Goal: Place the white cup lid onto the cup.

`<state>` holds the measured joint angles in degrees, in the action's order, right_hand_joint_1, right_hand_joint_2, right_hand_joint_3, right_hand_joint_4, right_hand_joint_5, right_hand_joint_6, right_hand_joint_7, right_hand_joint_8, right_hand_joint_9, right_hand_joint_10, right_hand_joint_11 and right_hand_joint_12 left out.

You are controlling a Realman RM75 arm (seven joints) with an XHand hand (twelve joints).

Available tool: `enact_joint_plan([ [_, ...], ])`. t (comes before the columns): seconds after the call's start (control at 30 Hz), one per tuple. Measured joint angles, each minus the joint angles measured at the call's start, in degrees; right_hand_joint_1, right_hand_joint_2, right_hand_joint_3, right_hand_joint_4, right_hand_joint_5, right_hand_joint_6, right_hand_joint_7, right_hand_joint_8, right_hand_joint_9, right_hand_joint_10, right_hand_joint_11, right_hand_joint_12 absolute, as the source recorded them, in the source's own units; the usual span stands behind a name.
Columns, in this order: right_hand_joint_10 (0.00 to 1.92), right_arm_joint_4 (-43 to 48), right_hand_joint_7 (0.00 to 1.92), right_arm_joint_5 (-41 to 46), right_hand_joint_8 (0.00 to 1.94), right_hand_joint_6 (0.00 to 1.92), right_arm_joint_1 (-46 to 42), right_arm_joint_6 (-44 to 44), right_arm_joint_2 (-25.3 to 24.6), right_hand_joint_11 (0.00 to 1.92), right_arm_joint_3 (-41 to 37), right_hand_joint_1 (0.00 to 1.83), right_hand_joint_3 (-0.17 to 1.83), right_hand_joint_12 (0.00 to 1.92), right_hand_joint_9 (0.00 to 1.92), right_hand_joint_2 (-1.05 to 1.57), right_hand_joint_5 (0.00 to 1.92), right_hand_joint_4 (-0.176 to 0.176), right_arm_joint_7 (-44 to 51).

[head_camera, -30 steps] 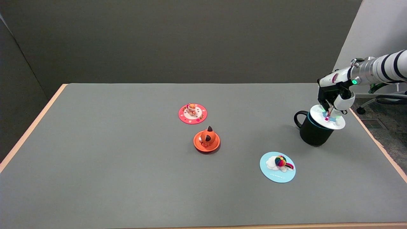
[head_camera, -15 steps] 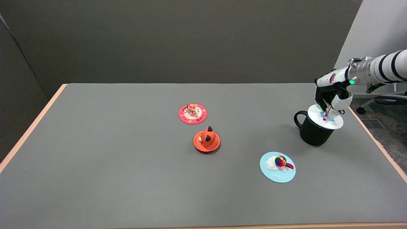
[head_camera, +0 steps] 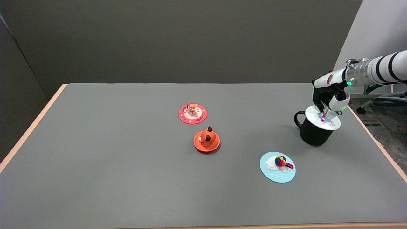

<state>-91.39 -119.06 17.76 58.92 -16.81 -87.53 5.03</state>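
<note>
A black cup (head_camera: 313,133) with its handle to the left stands at the table's right side. The white cup lid (head_camera: 321,119), a flat disc with a small coloured figure on top, lies over the cup's mouth and overhangs a little to the right. My right hand (head_camera: 329,98) hangs directly above the lid, fingers slanting down to the left and pinching the little figure. The arm reaches in from the right edge of the picture.
An orange lid with a fox-like figure (head_camera: 206,140) sits mid-table. A pink lid (head_camera: 192,113) lies behind it. A light blue lid with a rainbow balloon (head_camera: 277,166) lies in front of the cup. The table's right edge (head_camera: 375,140) runs close to the cup.
My right hand has carried the white lid a short way to the left, so it now sits more squarely over the cup. The teal rim seen earlier is now covered.
</note>
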Motion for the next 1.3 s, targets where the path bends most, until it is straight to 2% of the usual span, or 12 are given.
enact_joint_plan([
  [0.1,1.08,0.0,0.92,0.0,1.26,1.05,0.0,-0.2,0.0,0.63,0.2,1.21,0.24,0.84,0.79,1.04,0.88,-0.023,-0.1],
  [0.13,1.08,0.0,0.9,0.0,1.23,1.1,0.0,-0.3,0.0,0.62,0.3,1.15,0.25,0.81,0.76,1.05,0.87,0.01,-0.2],
  [0.17,1.05,0.0,0.87,0.0,1.06,1.21,0.0,-0.4,0.0,0.62,0.3,0.99,0.3,0.79,0.76,1.03,0.85,0.115,-0.3],
  [0.2,1.04,0.0,0.86,0.0,1.06,1.21,0.0,-0.4,0.0,0.61,0.4,0.99,0.29,0.78,0.76,1.04,0.85,0.11,-0.4],
  [0.3,1.0,0.0,0.82,0.0,1.05,1.2,0.0,-0.6,0.0,0.57,0.6,1.02,0.25,0.71,0.73,1.07,0.85,0.041,-0.7],
  [0.37,0.98,0.0,0.81,0.0,1.03,1.19,0.0,-0.7,0.0,0.57,0.7,1.02,0.24,0.7,0.73,1.07,0.85,0.031,-0.8],
  [0.8,0.95,0.3,0.82,0.1,1.0,1.13,-0.1,-1.3,0.0,0.58,1.0,1.04,0.21,0.62,0.72,1.06,0.89,0.025,-1.3],
  [0.9,0.91,0.4,0.85,0.1,0.87,1.13,-0.2,-1.3,0.0,0.57,1.0,1.05,0.21,0.61,0.72,1.06,0.89,0.025,-1.4],
  [0.97,0.84,0.5,0.88,0.1,0.75,1.15,-0.2,-1.4,0.0,0.55,1.1,1.04,0.22,0.62,0.72,1.07,0.87,0.002,-1.4],
  [1.03,0.68,0.5,0.95,0.1,0.47,0.42,-0.2,-1.5,0.0,0.56,1.1,0.91,0.74,0.53,0.74,0.73,0.9,-0.08,-1.5],
  [1.13,0.49,0.5,0.97,0.1,0.31,0.38,-0.2,-1.5,0.0,0.55,1.1,0.9,0.77,0.54,0.76,0.69,0.87,-0.1,-1.5],
  [1.3,0.23,0.6,0.9,0.1,0.22,0.36,-0.2,-1.5,0.0,0.51,1.1,0.88,0.86,0.57,0.77,0.62,0.82,-0.096,-1.5],
])
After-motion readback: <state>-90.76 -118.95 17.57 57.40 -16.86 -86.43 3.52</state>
